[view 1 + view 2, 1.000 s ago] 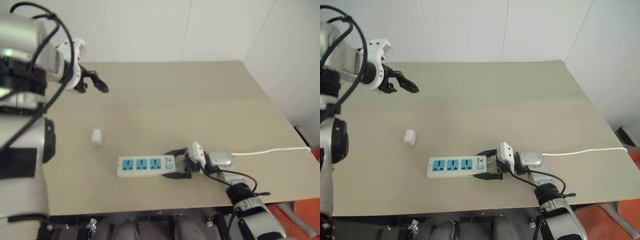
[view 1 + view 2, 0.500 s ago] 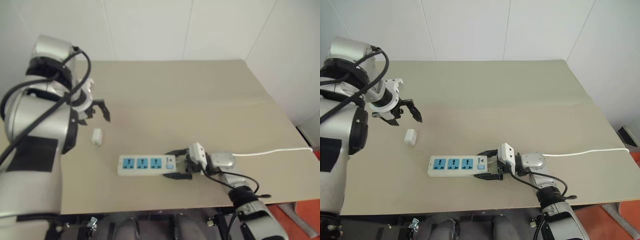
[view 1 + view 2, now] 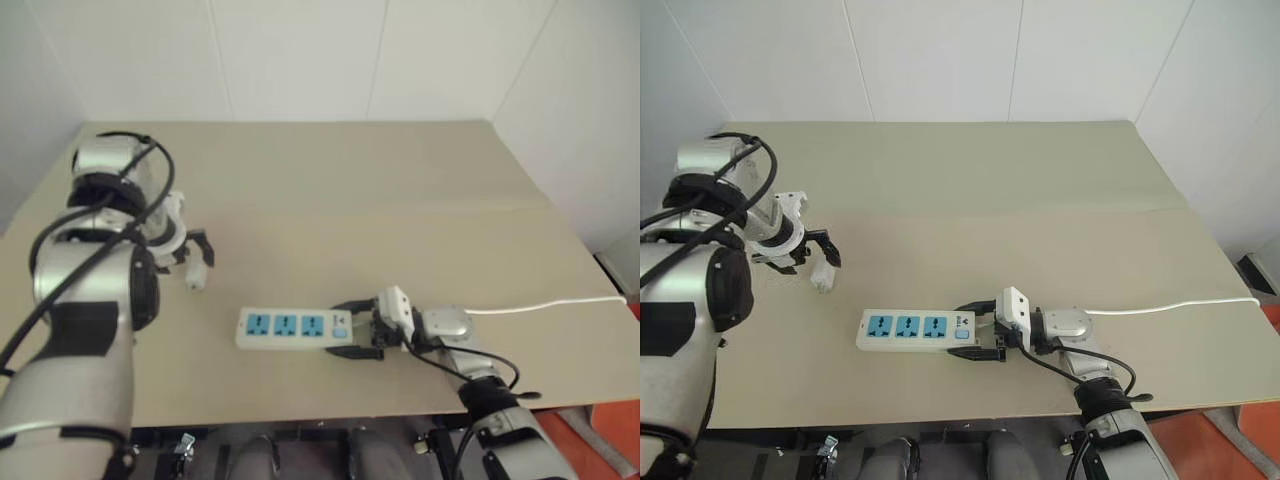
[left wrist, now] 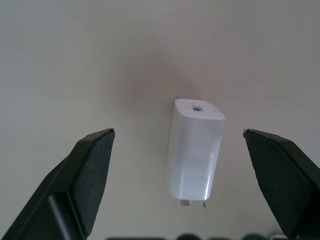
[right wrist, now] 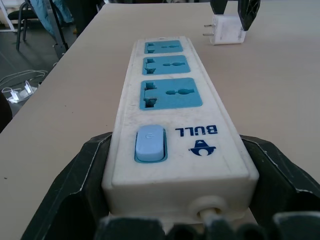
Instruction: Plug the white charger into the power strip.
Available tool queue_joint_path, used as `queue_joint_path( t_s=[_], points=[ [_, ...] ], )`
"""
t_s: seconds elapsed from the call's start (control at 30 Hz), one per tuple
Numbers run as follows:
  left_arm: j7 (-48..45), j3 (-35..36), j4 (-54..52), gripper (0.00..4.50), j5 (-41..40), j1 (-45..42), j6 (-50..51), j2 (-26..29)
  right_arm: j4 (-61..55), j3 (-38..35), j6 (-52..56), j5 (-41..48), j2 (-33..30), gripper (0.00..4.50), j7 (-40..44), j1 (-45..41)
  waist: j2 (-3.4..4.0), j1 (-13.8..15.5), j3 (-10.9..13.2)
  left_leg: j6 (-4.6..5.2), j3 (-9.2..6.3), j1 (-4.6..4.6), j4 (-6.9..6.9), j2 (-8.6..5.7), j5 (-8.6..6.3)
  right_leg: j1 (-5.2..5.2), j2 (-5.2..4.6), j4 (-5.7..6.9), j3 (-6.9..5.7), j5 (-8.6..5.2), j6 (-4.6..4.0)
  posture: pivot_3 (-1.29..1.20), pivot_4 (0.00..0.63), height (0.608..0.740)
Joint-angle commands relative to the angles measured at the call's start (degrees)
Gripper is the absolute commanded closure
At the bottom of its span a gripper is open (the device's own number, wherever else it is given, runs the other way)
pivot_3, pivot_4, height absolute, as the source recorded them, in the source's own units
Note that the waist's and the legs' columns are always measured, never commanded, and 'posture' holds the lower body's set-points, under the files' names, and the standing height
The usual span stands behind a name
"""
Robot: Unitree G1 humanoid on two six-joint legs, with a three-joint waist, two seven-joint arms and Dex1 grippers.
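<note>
- Flat beige rectangular table (image 3: 400,190): it carries every item and both arms work over it.
- Long white plastic power strip (image 3: 915,331) with three blue sockets: it lies flat, its switch end seated between the fingers of the right gripper (image 3: 978,333), which close against its two long sides; the thin white cable (image 3: 1170,305) trails away behind that hand.
- Left gripper (image 4: 180,170): fingers spread wide, nothing held, pointing steeply down.
- Small white rounded plastic charger (image 4: 195,149): it lies on its side between the left fingers, touching neither.
- Step in hand: grasping the charger. Centre it, close on the flat sides, and leave the prongs free.
- View differences: the left wrist view shows the gaps beside the charger; the right wrist view shows its prongs (image 5: 206,30) and the strip's socket faces and switch.
</note>
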Motion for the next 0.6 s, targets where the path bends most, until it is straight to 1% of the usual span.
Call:
queue_joint_path(
  t_s=[0.03, 0.2, 0.6],
  points=[
    [1.1, 1.8, -0.6, 0.00, 0.7, -0.4, -2.1, -0.8, -1.6, 1.4, 1.4, -0.1, 0.5, 1.08, -0.3, 1.2, 0.00, 0.0, 0.0, 0.00, 0.01, 0.00, 0.00, -0.01, 0.00, 0.00, -0.01, 0.00, 0.00, 0.00, 0.00, 0.00, 0.150, 0.740],
    [0.2, 2.2, -0.6, 0.00, 1.1, 0.0, -1.3, -2.0, -2.5, 1.1, 1.9, 0.0, 0.2, 1.08, -1.3, 1.7, 0.00, -0.1, 0.0, 0.00, 0.02, 0.00, -0.01, -0.01, 0.00, 0.00, 0.00, 0.04, 0.00, 0.00, 0.00, 0.00, 0.150, 0.740],
    [0.1, 2.3, -1.0, 0.00, 1.9, 1.8, -1.5, -2.3, -3.9, 1.5, 2.8, -0.1, 0.4, 1.08, -3.0, 2.9, -0.01, -0.1, 0.0, -0.03, 0.00, 0.01, 0.00, -0.02, 0.01, 0.00, 0.00, 0.04, 0.00, 0.00, 0.00, 0.00, 0.150, 0.740]
  ],
)
